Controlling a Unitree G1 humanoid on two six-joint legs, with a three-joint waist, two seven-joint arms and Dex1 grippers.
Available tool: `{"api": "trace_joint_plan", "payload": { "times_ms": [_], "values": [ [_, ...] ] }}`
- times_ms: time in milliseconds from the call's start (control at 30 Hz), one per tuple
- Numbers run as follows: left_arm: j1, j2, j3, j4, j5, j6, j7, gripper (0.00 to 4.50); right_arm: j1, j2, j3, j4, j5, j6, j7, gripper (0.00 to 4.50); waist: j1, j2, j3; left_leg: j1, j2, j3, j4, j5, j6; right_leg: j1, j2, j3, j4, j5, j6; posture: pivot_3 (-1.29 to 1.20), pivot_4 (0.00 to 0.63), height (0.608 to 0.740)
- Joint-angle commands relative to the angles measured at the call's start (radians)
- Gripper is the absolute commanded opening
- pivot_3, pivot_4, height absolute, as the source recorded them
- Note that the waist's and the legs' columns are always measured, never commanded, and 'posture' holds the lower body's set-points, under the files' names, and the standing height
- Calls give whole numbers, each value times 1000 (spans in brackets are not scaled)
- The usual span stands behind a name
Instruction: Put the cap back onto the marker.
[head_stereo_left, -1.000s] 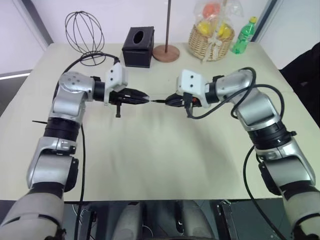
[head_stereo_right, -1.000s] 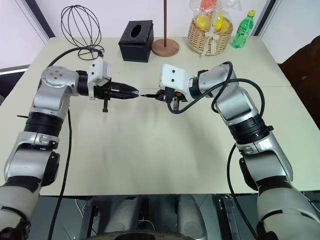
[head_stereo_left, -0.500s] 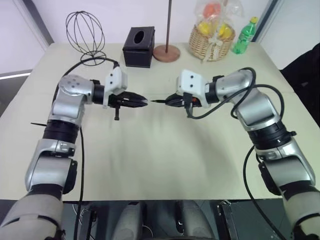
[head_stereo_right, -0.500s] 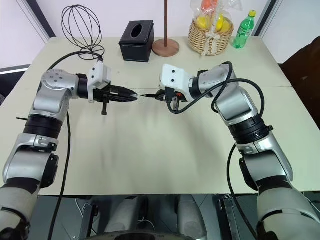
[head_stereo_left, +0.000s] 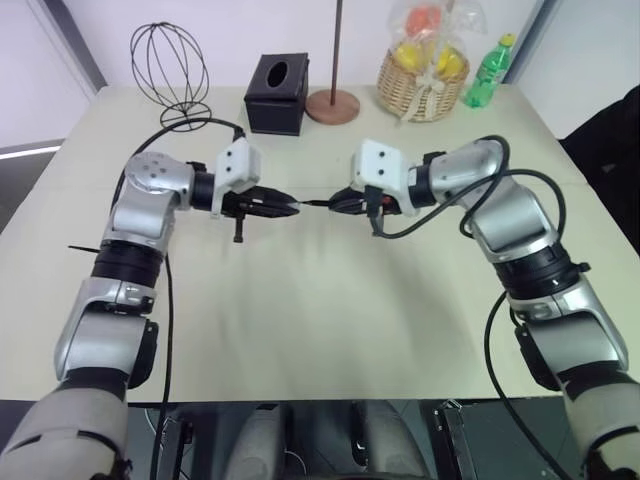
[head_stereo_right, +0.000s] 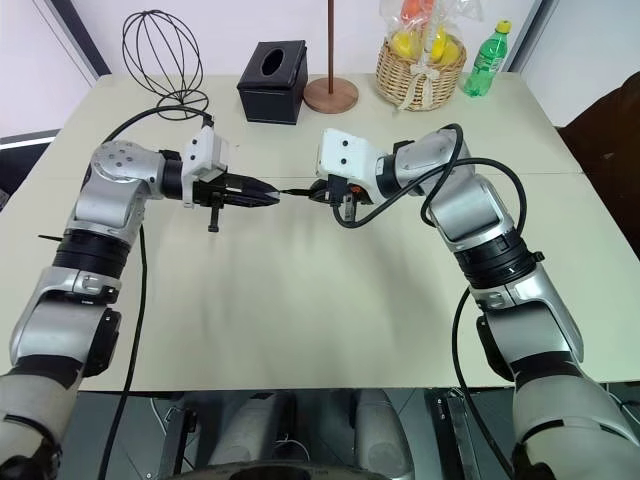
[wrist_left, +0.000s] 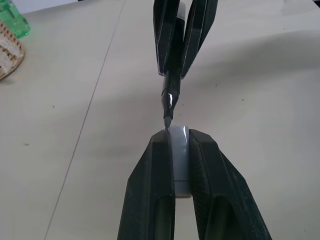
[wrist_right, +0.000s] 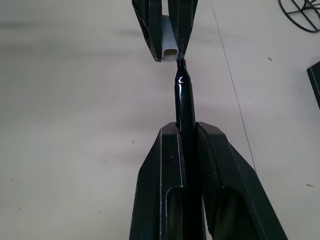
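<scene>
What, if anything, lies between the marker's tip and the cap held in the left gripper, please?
Nothing: in the left wrist view the marker tip reaches the rim of the cap clamped in the left gripper, with only bare table beneath.

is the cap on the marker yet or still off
Off. The cap, in the left gripper, only meets the tip of the marker in the right gripper.

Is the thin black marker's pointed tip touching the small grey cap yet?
Touching. In the left wrist view the marker tip meets the rim of the cap, with no gap showing; it is not yet inside.
</scene>
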Motion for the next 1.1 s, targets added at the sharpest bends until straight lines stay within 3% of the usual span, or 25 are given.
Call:
{"api": "trace_joint_plan", "payload": {
  "times_ms": [33, 1100],
  "values": [
    [-26, 19, 19, -12, 0, -16, 4, 61, -3, -3, -14, -20, 0, -11, 2, 0, 0, 0, 0, 0, 0, 0, 0, 0, 0, 0, 0, 0, 0, 0, 0, 0, 150, 740],
    [-13, -18, 8, -37, -7, -11, 21, 61, -9, 19, -8, -23, 0, -10, -2, 0, 0, 0, 0, 0, 0, 0, 0, 0, 0, 0, 0, 0, 0, 0, 0, 0, 150, 740]
  ]
}}
